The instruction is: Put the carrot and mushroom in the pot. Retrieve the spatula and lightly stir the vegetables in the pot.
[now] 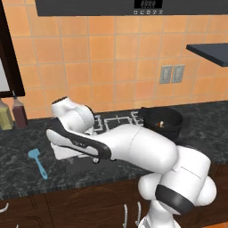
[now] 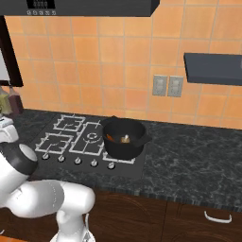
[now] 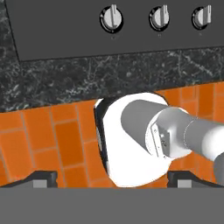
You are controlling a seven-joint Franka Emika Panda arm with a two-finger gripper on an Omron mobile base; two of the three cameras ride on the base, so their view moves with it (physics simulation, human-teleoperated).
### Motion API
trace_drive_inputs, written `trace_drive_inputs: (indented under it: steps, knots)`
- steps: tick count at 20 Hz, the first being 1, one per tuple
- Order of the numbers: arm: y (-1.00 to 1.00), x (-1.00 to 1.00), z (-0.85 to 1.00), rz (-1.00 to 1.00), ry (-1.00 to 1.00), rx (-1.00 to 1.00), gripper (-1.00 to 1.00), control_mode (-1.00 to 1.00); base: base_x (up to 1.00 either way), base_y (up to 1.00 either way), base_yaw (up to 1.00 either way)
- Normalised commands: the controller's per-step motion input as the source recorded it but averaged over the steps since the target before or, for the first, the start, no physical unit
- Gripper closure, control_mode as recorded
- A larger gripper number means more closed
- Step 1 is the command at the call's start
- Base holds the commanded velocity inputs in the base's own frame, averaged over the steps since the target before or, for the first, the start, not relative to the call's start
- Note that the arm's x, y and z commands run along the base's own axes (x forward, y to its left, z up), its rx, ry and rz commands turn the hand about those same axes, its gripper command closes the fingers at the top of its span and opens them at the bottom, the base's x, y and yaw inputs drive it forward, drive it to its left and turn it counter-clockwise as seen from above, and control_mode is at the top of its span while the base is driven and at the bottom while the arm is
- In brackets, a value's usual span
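The black stovetop sits in the dark speckled stone counter. The round dark pot, on the near right burner, contains the orange carrot. The light-blue spatula lies on the counter, far left of the stove. The gripper is spread wide, holding nothing.
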Motion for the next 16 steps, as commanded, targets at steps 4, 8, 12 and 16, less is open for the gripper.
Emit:
trace_drive_inputs:
  steps: [4, 8, 12, 16]
  knots:
    - [1.0, 0.15, -0.3, -0.07, -0.1, 0.08, -1.0, -1.0, 0.0, 0.0, 0.0]
    - [0.83, 0.52, -0.48, -0.02, -0.05, 0.09, -1.0, -1.0, 0.0, 0.0, 0.0]
    - [0.51, 0.4, -0.33, 0.01, 0.03, 0.01, -1.0, -1.0, 0.0, 0.0, 0.0]
    - [0.57, 0.36, -0.27, 0.04, 0.1, 0.0, -1.0, -1.0, 0.0, 0.0, 0.0]
